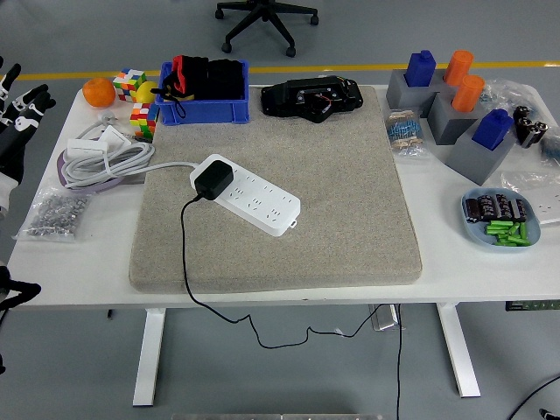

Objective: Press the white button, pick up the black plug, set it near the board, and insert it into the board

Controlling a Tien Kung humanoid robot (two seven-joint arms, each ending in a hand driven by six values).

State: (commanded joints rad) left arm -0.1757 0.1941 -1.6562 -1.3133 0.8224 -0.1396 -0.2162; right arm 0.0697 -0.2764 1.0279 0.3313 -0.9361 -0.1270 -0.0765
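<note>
A white power strip (255, 199) lies slanted on the grey mat (350, 219) in the middle of the table. The black plug (213, 178) sits in the strip's left end. Its black cable (183, 254) runs down over the table's near edge. My left hand (16, 109) is raised at the picture's far left edge, beyond the table's left end, with its fingers (10, 80) spread and empty. It is far from the strip. My right hand is out of view.
A coiled white cable (101, 157) and a bag of screws (52, 214) lie at the left. A blue bin (201, 109), colour cubes (131, 83) and an orange (99, 92) stand at the back left, a black device (311, 96) at the back middle. Grey blocks (455, 122) and a blue dish (499, 219) stand at the right.
</note>
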